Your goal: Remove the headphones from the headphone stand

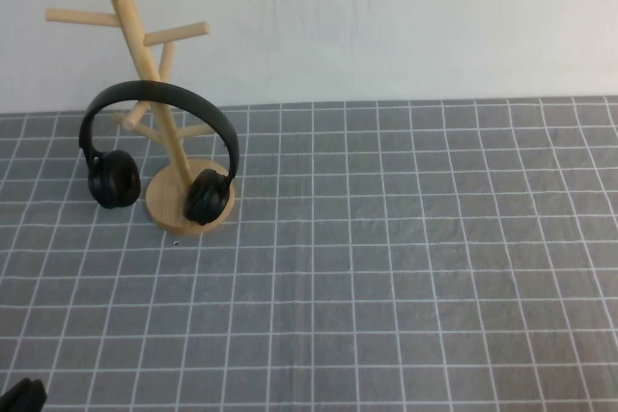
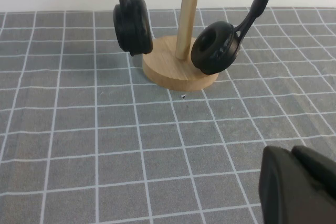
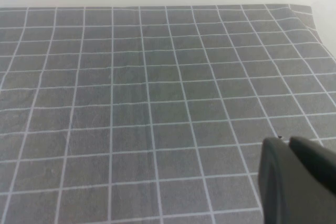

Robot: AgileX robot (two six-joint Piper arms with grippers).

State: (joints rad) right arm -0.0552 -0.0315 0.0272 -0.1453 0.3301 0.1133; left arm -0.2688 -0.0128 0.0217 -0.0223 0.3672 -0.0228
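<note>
Headphones hang on the headphone stand near the far left corner of the bench, which is covered by a grey cloth with a white grid. The thin black headband arches over a lower peg of the slanted wooden pole; one ear cup hangs clear on the left side of the pole, apart from the base, while the other ear cup hangs in front of the round disc base, touching or just above it; which cannot be told.

The left gripper sits low at the near left corner, well apart from the stand; only a dark part of its body shows, so whether its fingers are spread or closed cannot be told. The right gripper is out of the high view and faces bare cloth towards the right edge of the bench; its finger state likewise cannot be told. Neither holds anything.

Judged from this arrangement, the task has not begun and the step in hand is the approach by the left arm. A sound approach would bring the fingers across the headband near its crown, beside the pole and not around it. The lift should go upward and then outward along the peg, so that the band slides off the tip. Pulling sideways risks tipping the light stand.
</note>
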